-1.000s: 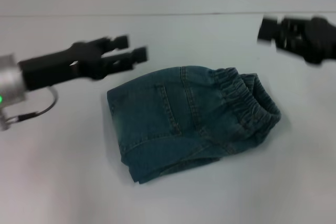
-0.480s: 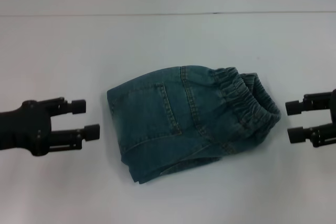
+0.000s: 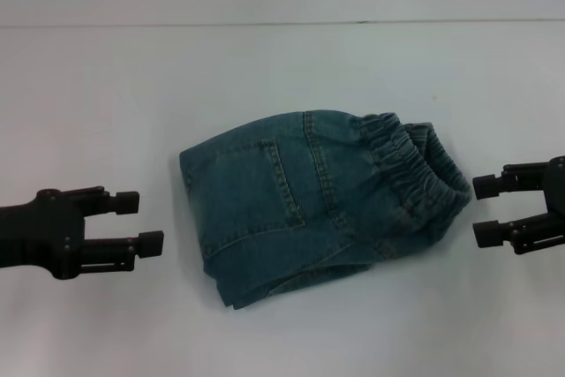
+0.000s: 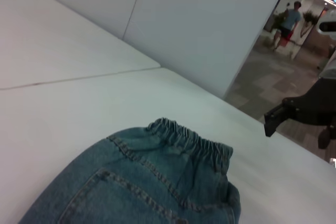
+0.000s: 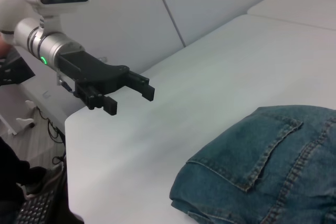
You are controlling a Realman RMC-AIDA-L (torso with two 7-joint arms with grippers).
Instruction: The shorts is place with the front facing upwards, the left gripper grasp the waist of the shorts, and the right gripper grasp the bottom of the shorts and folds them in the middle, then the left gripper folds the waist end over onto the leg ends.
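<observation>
The blue denim shorts (image 3: 309, 200) lie folded in a compact bundle mid-table, back pocket (image 3: 287, 178) up. The gathered waist (image 3: 415, 174) is on the bundle's right side. I cannot pick out the leg ends for certain. My left gripper (image 3: 139, 222) hovers open left of the bundle, apart from it and empty. My right gripper (image 3: 482, 210) stands open just right of the waist, also empty. The left wrist view shows the shorts (image 4: 147, 187), the waist (image 4: 191, 142) and the right gripper (image 4: 278, 116) farther off. The right wrist view shows the shorts (image 5: 262, 171) and the left gripper (image 5: 130, 99).
The white table (image 3: 282, 68) spreads around the bundle, with a seam line across its far side. Its edge (image 5: 73, 129) drops off behind the left arm. A person (image 4: 287, 22) stands far off in the room beyond.
Both arms have swung away from above the shorts and come down level at the bundle's left and right sides. The shorts have not moved.
</observation>
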